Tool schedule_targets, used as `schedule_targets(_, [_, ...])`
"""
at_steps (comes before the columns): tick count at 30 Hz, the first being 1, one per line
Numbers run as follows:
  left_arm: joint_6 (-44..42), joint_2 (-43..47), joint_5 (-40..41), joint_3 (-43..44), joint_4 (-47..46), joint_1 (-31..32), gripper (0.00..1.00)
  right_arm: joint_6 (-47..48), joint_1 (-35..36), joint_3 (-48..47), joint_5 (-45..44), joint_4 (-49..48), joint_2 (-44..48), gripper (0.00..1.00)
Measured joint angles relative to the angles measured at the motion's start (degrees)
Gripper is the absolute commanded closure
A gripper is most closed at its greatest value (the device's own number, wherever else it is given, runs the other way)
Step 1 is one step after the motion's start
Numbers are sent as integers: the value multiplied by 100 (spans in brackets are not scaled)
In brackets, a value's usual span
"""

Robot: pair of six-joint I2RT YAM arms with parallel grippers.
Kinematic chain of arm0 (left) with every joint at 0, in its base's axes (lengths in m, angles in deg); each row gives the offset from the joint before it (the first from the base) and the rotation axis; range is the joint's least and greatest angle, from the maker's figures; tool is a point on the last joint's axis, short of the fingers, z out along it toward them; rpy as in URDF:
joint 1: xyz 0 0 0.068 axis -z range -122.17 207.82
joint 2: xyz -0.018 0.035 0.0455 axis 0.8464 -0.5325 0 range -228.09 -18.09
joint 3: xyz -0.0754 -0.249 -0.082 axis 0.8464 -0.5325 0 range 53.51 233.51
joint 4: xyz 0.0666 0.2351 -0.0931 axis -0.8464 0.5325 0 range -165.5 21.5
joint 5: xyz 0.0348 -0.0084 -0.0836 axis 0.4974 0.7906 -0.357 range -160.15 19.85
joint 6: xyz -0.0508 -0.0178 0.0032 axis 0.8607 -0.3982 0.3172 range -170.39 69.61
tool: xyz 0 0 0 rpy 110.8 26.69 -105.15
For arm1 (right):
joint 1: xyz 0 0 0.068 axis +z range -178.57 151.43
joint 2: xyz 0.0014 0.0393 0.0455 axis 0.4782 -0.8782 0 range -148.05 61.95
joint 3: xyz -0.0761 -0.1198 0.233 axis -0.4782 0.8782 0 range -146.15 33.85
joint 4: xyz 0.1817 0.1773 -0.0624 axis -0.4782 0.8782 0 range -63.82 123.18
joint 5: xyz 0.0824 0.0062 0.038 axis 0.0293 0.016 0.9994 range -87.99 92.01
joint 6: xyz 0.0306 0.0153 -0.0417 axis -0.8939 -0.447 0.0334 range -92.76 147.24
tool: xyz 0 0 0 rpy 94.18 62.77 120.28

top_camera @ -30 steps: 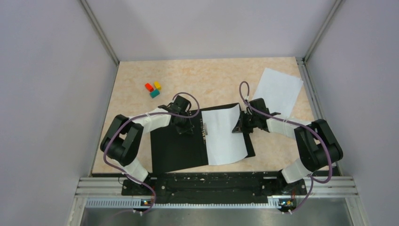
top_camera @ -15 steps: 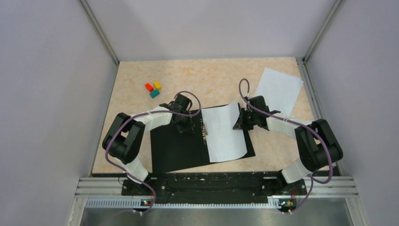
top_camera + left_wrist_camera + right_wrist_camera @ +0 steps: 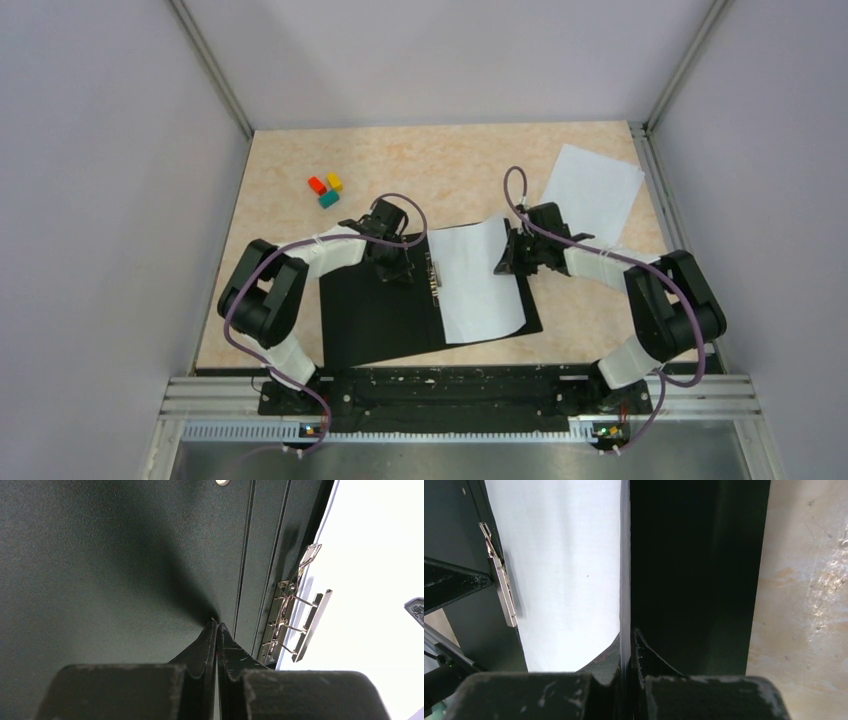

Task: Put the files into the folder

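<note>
The folder (image 3: 375, 315) lies open in the middle of the table, black inside up, with its metal spine clip (image 3: 436, 274) in the centre. One white sheet (image 3: 475, 285) lies on its right half, right edge curled up. My right gripper (image 3: 507, 262) is shut on that raised edge (image 3: 625, 570). My left gripper (image 3: 392, 268) is shut and empty, its tips pressing on the black left half (image 3: 125, 565) just left of the clip (image 3: 292, 620). The second white sheet (image 3: 590, 192) lies on the table at the far right, outside the folder.
Three small blocks, red (image 3: 317, 185), yellow (image 3: 335, 181) and teal (image 3: 328, 199), sit at the far left of the table. Grey walls stand on both sides and behind. A metal rail (image 3: 450, 395) runs along the near edge.
My right gripper has carried the sheet's raised edge slightly left and away. The sheet has slid a little toward the back. My left gripper has barely moved.
</note>
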State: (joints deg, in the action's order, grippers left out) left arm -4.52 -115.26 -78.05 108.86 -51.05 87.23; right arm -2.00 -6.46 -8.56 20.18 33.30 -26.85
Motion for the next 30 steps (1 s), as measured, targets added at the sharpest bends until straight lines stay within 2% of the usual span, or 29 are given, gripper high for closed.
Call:
schedule_targets(16, [-2,-26,-24,26,0,-7,95,229,116,-66,-42,-22,-195,100])
schedule_targets(18, [-2,-26,-24,26,0,-7,96,251,116,-98,-74,-22,-223,96])
schedule_targets(21, [-4,-26,-22,26,0,-7,96,273,116,-140,-138,-2,-240,87])
schedule_targets(23, [-4,-26,-22,26,0,-9,96,293,116,-166,-188,17,-245,77])
schedule_targets(27, [-17,-26,-22,28,0,-11,96,317,122,-254,-232,92,-245,50])
schedule_targets(30, [-26,-26,-20,35,2,-15,96,313,151,-343,-339,160,-210,33])
